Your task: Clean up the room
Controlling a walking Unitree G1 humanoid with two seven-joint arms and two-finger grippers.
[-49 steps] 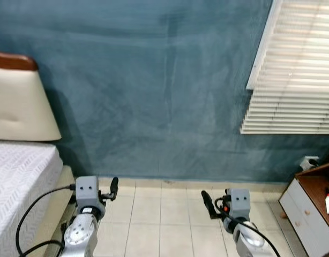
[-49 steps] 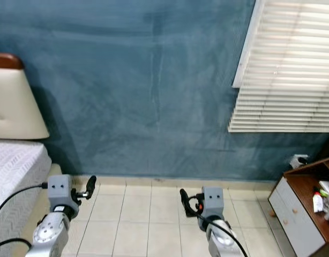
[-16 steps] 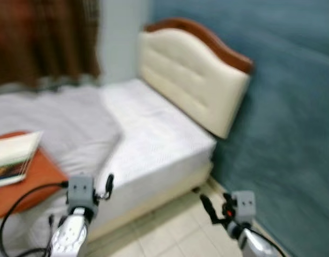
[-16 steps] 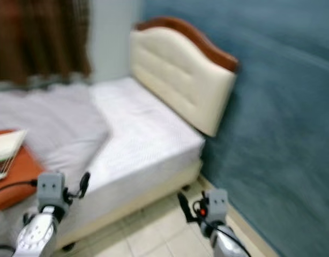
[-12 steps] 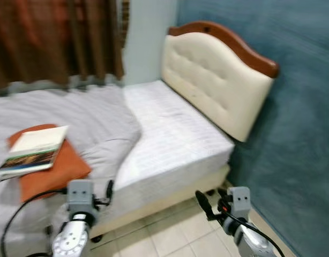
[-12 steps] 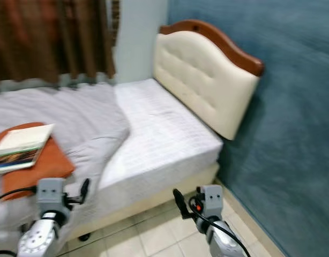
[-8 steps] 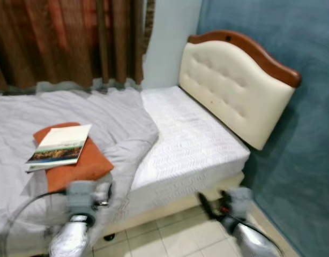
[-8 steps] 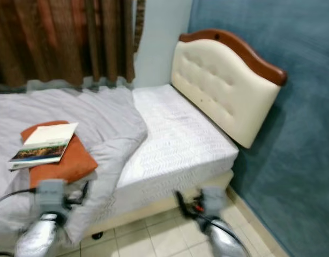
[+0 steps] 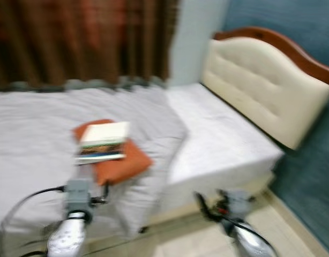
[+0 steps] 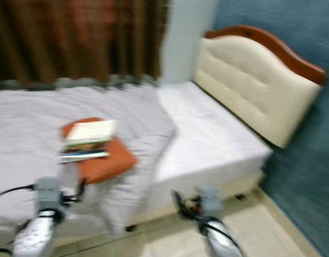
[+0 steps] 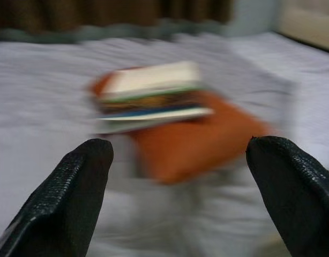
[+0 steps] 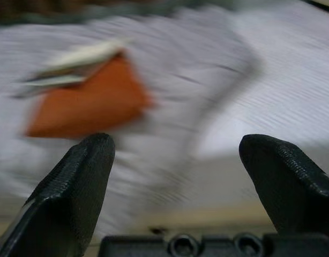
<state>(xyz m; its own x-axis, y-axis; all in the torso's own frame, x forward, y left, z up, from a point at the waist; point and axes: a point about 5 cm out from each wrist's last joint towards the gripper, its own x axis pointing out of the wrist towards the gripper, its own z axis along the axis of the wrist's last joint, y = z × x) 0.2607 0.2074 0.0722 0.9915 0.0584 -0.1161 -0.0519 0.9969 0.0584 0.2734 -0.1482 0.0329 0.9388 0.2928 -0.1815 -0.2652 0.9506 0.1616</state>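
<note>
Bedroom has swung round from bare blue wall to the bed [image 9: 223, 144]; your book [image 9: 103, 141] lies on its orange cushion [image 9: 121, 163], ahead of the spread, empty left claw [image 11: 175, 176] and right claw [image 12: 175, 176]; start tidying there.

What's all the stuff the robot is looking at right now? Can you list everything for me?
Bed: one, white mattress, head end against the blue wall.
Headboard: one, cream padded with a brown wooden rim, at the bed's far end.
Blanket: one, grey, spread over the near part of the bed, its edge hanging over the side.
Cushion: one, orange, on the blanket.
Book: looks like one, pale cover, lying on the cushion; too blurred to be sure.
Curtain: brown, behind the bed.
Wall: blue, on the right.
Floor: pale tiles, beside the bed.
Left gripper: black fingers, open, pointing toward the cushion.
Right gripper: black fingers, open, facing the bed's side.
</note>
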